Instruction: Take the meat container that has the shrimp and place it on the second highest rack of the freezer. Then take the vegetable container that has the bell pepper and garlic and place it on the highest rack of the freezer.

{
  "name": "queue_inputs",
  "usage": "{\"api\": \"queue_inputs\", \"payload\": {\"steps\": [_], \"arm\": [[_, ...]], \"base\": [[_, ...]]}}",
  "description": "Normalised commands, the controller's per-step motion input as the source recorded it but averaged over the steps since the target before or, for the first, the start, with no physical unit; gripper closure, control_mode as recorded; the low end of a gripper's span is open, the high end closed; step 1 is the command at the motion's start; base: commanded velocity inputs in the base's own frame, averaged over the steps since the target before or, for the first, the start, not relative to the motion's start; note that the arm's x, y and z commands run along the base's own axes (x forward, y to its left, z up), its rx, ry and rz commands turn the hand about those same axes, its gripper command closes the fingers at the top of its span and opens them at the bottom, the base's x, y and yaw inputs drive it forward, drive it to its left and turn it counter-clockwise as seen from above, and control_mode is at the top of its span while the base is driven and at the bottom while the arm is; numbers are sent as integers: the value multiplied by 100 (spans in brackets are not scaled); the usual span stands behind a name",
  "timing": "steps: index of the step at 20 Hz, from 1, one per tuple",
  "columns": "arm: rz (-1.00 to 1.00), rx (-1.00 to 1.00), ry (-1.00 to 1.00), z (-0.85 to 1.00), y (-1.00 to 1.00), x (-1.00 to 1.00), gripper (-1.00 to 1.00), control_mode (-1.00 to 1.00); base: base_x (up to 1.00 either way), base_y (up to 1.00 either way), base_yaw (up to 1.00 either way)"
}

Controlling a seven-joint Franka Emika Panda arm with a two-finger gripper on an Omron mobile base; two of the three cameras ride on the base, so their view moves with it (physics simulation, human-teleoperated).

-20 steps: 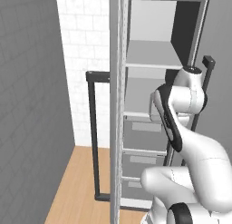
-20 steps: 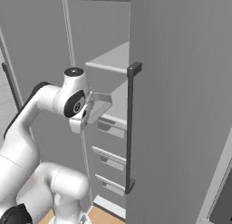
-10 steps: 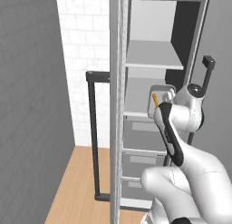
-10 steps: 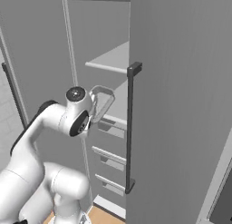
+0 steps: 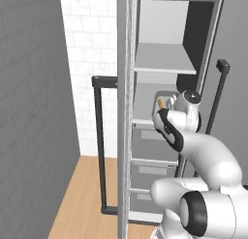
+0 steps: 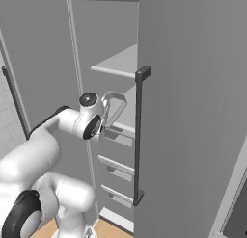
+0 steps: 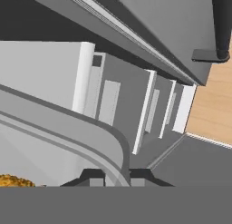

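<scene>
Inside the open grey freezer cabinet [image 5: 164, 64], just above the shelf that tops its stack of drawers: clear rounded-corner plastic meat container [image 5: 163, 100], orange-brown shrimp [image 5: 160, 104] visible within, held at the rim by the two-finger gripper [image 7: 115, 175] of the white arm. Jaws closed tight on the container wall, one dark fingertip [image 7: 93, 177] on each side of the rim in the hand view. Container's near half hidden behind the wrist in the left base view; in the right base view reduced to a pale rim outline [image 6: 113, 107], contents not discernible. Shrimp cut off at the lower left edge of the hand view [image 7: 13, 180]. Below the container: grey drawer fronts [image 7: 136, 107]. Beside the cabinet: black door handle [image 6: 139, 136], wooden floor [image 5: 82, 194]. Contact between container and shelf not determinable.
</scene>
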Motion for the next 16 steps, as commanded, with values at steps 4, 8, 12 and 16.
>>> {"api": "queue_inputs", "payload": {"steps": [4,8,12,16], "arm": [[0,0,-15,-14,-20,31,100,-100],[0,0,-3,-1,-12,45,100,-100],[0,0,-1,0,-7,47,100,-100],[-1,0,0,-6,-2,13,100,-100]], "base": [[0,0,0],[0,0,0],[0,0,0],[0,0,0]]}}
